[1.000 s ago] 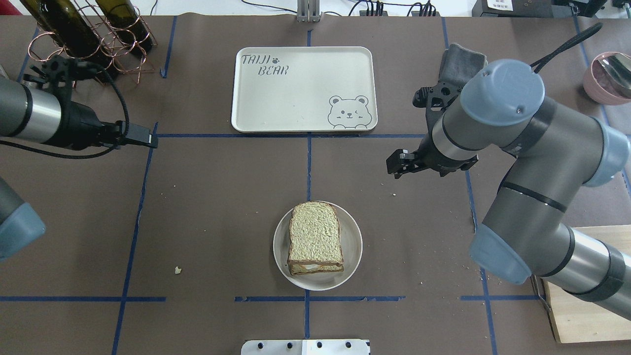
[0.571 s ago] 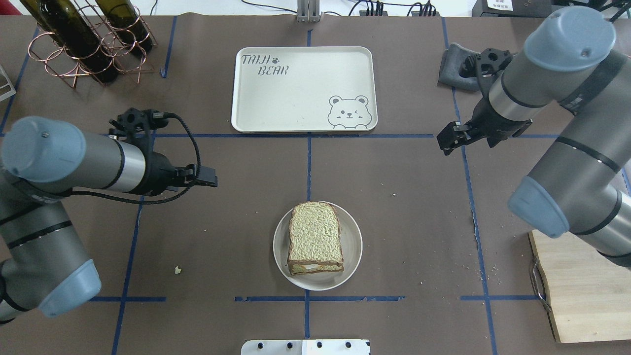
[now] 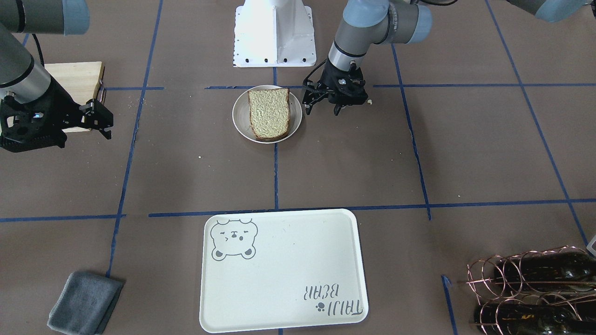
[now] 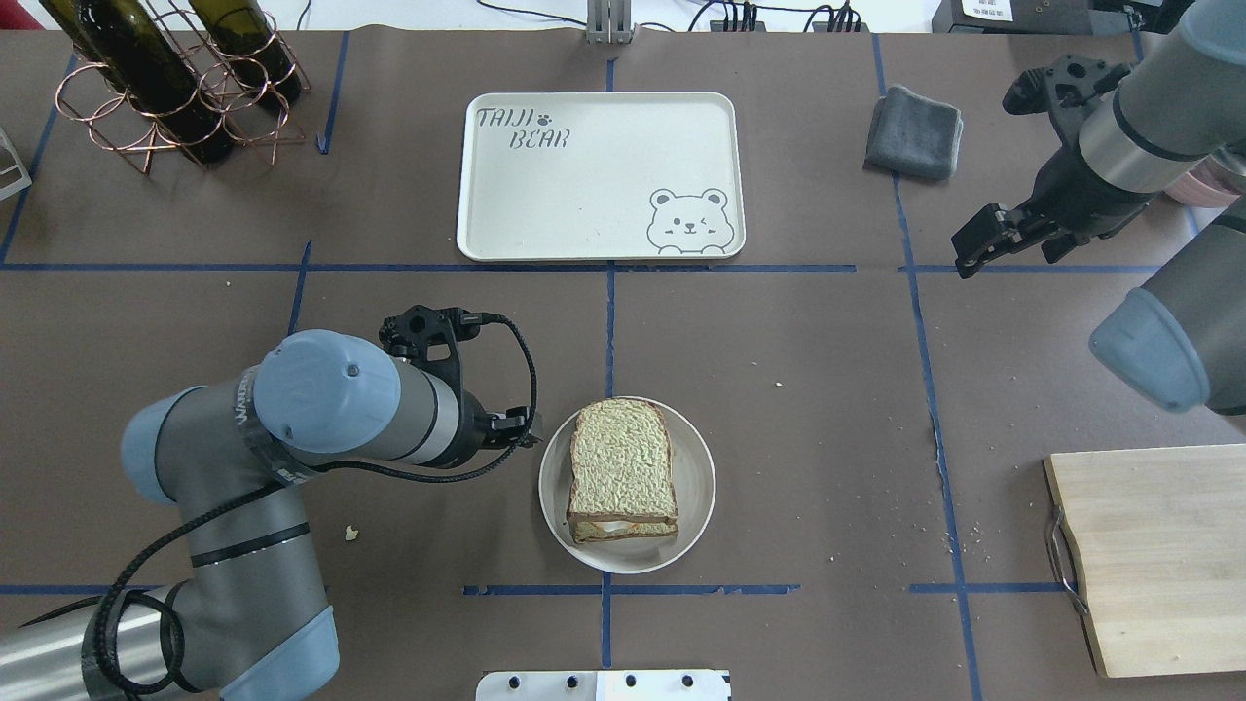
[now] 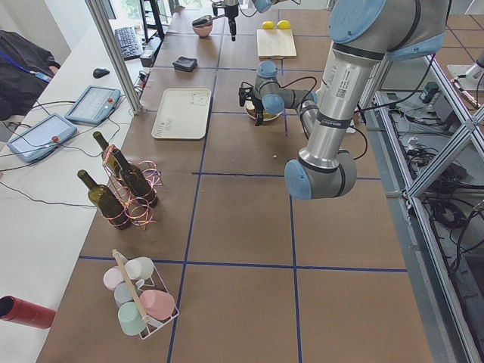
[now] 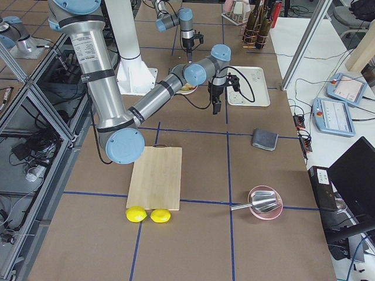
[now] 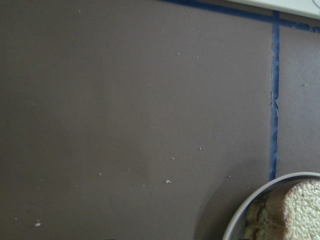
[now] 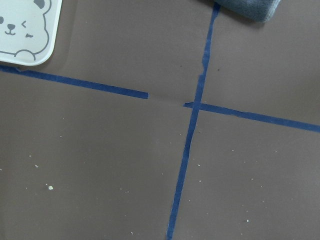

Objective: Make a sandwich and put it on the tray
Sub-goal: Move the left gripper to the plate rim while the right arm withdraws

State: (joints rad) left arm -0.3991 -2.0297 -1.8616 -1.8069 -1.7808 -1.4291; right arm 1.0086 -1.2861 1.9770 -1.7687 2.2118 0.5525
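Left gripper (image 3: 322,108) of mine hangs just beside the round off-white plate (image 4: 697,487), fingers spread wide and holding nothing. My right gripper (image 4: 968,255), likewise spread and holding nothing, is well apart, near the folded grey cloth (image 4: 913,132). On the plate lies the sandwich (image 4: 623,465): squarish grainy tan slices, dark crusts, white egg (image 4: 611,527) showing between them. Well apart from it lies the smooth cream tray (image 4: 584,185), with rounded corners and a raised rim.

The tan sandwich bread (image 4: 623,462) has a rough, grainy, matt face. The round off-white plate (image 4: 697,487) is smooth and faintly glossy. The cream rectangular plastic tray (image 4: 594,185) is smooth and matt. The brown table covering (image 4: 798,409) is matt and paper-like. The pale board (image 4: 1158,555) is bare wood. The folded grey cloth (image 4: 913,132) is soft and napped.
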